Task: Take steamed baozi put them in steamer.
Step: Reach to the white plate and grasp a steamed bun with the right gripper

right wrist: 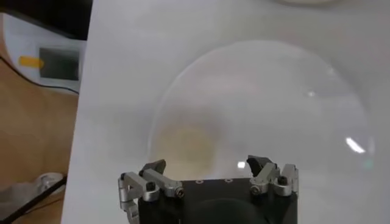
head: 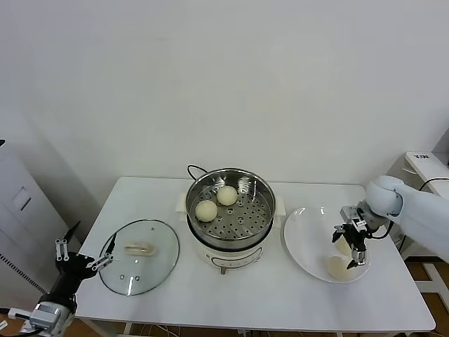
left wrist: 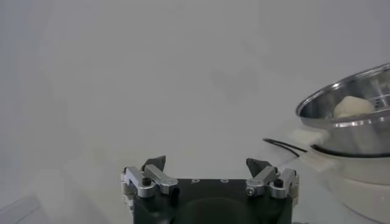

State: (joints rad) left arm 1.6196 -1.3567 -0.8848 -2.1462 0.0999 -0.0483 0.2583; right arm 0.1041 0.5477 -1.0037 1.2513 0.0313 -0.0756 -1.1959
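Surroundings: flat round glass lid with a white handle (head: 139,255) lies on the white table (head: 231,309), left of the cooker.
Steamer: round shiny steel basket (head: 231,203), upright, holding two cream-white buns (head: 216,203).
Plate: large white plate (head: 300,239), two cream-white buns (head: 342,258).
Right gripper (head: 353,239): over the plate buns, jaws wide apart, empty.
Left gripper (head: 83,257): off the table's left edge, spread wide, empty.

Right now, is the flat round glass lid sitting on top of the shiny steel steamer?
No, the flat round glass lid lies on the white table beside the open shiny steel steamer.

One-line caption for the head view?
Right tool open over two baozi on the plate; two baozi in the steamer; left tool open beside the lid.
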